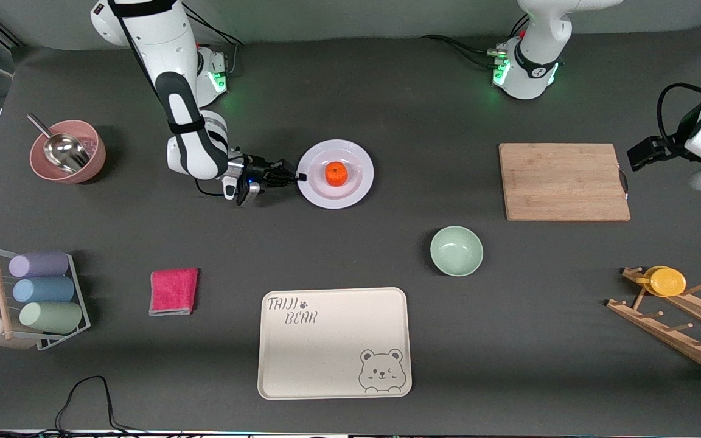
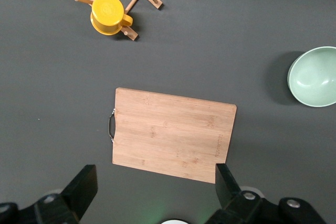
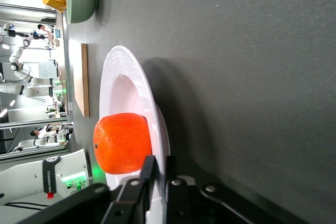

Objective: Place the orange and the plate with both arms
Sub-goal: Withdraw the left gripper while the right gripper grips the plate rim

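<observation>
Orange (image 1: 336, 174) sits in the middle of the plate (image 1: 359, 185); in the right wrist view the orange (image 3: 122, 143) rests in the plate's (image 3: 126, 85) well.

Landmark: the plate. It lies flat on the table (image 1: 387, 109), roughly mid-table.

Right gripper (image 1: 297, 177) is low at the plate's rim on the side toward the right arm's end, arm reaching nearly level w/ the table. Fingers (image 3: 148, 174) are pressed together on the rim, one above & one under it, so clamped on the plate. Plate looks still down on the table; can't tell if the gripped edge is lifted at all.

Left gripper (image 2: 155, 187) is up in the air near the left arm's end of the table, well apart from the plate, over the edge of the board (image 2: 171, 135). Fingers (image 2: 84, 187) spread wide, nothing between them. Left arm is moving.

Other things vs the plate:
- board (image 1: 563, 181): toward the left arm's end, well apart.
- bowl (image 1: 456, 250): nearer the camera, toward the left arm's end.
- tray (image 1: 333, 342): nearer the camera, well apart.
- cloth (image 1: 173, 291): nearer the camera, toward the right arm's end.
- pink bowl (image 1: 86, 167) w/ scoop (image 1: 61, 149): far toward the right arm's end.
- yellow cup (image 1: 666, 281) on the rack (image 1: 679, 331): far toward the left arm's end, nearer the camera.
</observation>
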Robot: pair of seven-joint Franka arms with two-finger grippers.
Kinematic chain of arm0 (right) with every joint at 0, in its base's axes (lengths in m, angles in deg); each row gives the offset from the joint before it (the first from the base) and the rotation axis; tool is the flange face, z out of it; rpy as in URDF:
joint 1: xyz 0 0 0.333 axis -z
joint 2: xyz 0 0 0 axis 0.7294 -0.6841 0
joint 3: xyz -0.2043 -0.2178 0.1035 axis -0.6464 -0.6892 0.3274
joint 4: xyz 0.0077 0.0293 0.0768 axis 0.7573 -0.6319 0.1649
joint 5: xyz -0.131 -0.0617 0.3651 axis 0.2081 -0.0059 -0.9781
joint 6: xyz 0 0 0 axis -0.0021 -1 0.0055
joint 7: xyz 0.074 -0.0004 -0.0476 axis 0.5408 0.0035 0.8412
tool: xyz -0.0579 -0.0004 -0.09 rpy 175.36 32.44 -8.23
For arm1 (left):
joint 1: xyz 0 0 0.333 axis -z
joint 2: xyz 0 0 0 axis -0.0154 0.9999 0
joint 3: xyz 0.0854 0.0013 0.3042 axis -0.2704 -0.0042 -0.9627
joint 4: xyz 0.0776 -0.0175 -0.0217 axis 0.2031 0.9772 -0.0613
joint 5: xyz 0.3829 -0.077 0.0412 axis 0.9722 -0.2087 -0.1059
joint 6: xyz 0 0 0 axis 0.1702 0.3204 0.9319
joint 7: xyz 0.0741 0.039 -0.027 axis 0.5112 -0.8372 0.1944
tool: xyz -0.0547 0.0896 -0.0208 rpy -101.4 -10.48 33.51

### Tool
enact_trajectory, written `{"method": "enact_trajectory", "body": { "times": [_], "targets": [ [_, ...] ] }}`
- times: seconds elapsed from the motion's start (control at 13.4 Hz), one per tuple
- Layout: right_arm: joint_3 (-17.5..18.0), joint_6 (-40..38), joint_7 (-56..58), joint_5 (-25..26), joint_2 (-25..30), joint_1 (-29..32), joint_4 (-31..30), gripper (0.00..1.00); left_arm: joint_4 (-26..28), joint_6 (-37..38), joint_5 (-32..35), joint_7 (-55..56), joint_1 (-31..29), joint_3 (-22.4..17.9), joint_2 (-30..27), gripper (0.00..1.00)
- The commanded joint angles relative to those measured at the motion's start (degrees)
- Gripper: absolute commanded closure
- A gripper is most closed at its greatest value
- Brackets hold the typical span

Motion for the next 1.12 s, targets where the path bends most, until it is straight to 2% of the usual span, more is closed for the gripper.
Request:
{"method": "enact_trajectory", "body": {
  "times": [0.0,0.07,0.3,0.82,1.04],
  "targets": [
    [-0.2,1.06,1.71,-1.83,-0.27,-0.85,-0.1,1.0,-1.45,1.57,-0.63,-0.97,-3.42,2.49,-1.44,0.0],
    [-0.2,1.06,1.71,-1.83,-0.19,-0.85,-0.1,1.0,-2.86,2.8,-0.63,-1.06,-4.41,3.56,-1.35,0.0],
    [-0.29,1.06,0.75,-1.57,0.6,-0.76,-0.02,1.0,-6.47,9.04,-0.89,-1.15,-4.5,3.48,-1.35,0.0],
    [-0.73,0.89,-0.57,-1.31,1.75,-0.15,1.38,1.0,-4.64,8.97,-2.65,-1.5,-4.59,3.39,0.94,0.0],
    [-0.64,0.98,-5.21,-1.22,2.1,-0.5,3.49,1.0,-0.87,5.11,-2.74,-1.59,-4.33,3.39,0.15,0.0]
  ]
}}
